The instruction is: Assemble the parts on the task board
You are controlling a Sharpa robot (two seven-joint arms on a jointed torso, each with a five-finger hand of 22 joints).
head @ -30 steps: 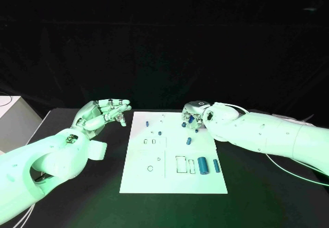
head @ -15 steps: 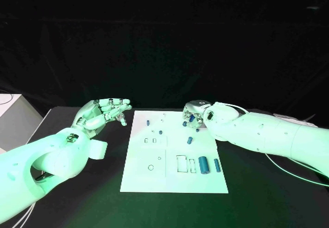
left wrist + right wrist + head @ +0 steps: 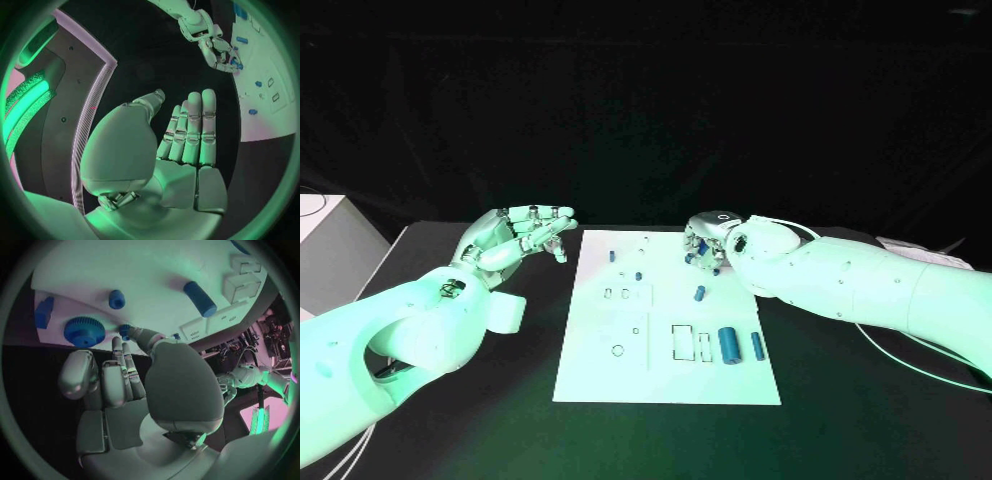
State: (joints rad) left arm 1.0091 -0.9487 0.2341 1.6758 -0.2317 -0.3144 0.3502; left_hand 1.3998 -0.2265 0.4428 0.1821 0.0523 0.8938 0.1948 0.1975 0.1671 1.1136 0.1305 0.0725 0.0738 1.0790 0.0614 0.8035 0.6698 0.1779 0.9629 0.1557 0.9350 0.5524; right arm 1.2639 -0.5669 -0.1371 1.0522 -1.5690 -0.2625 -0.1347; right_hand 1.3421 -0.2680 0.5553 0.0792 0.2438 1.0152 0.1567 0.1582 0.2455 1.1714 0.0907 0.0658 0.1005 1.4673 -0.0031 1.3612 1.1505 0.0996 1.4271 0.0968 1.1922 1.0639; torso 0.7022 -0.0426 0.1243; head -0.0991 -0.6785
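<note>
The task board (image 3: 668, 360) lies in the lower centre of the head view, a white plate on the black table (image 3: 473, 420). Near its lower right edge two blue cylinders (image 3: 728, 346) lie side by side next to rectangular recesses (image 3: 681, 342). Higher up, a small blue part (image 3: 700, 295) sits right of centre, and further small blue parts (image 3: 612, 257) stand toward the upper left of the board. The left hand (image 3: 524, 235) is at centre left of the head view, off the board's left edge, above the table; the left wrist view shows its fingers (image 3: 195, 125) straight and pressed together, holding nothing. The right hand (image 3: 705, 245) is over the board's upper right corner, fingers curled downward; the right wrist view shows a fingertip (image 3: 139, 333) touching a small blue part (image 3: 125, 330) beside a blue gear (image 3: 84, 332); whether it grips that part cannot be told
</note>
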